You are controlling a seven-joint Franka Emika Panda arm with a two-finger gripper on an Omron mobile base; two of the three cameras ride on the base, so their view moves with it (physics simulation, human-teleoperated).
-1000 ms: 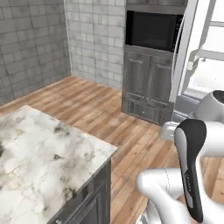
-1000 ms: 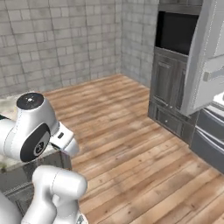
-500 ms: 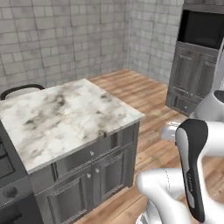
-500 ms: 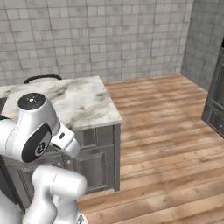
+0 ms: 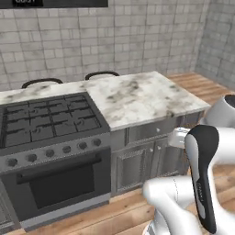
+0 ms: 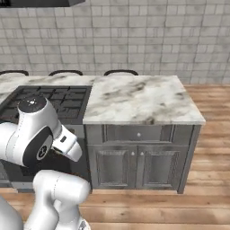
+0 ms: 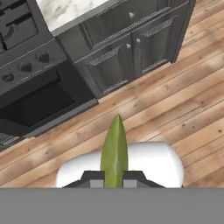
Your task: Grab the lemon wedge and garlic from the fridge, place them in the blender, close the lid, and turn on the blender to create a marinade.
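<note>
Grey tile wall [image 5: 137, 32], wood floor [image 6: 197, 202], marble island [image 6: 139, 96], black stove [image 5: 46, 119]

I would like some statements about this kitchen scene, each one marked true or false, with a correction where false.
1. The gripper is shut on a yellow-green lemon wedge. True.
2. The marble counter carries a blender. False: no blender stands on it here.
3. The stove sits directly beside the marble counter. True.
4. The oven door hangs wide open. False: it is closed.
5. The floor is white tile. False: it is wooden planks.
</note>
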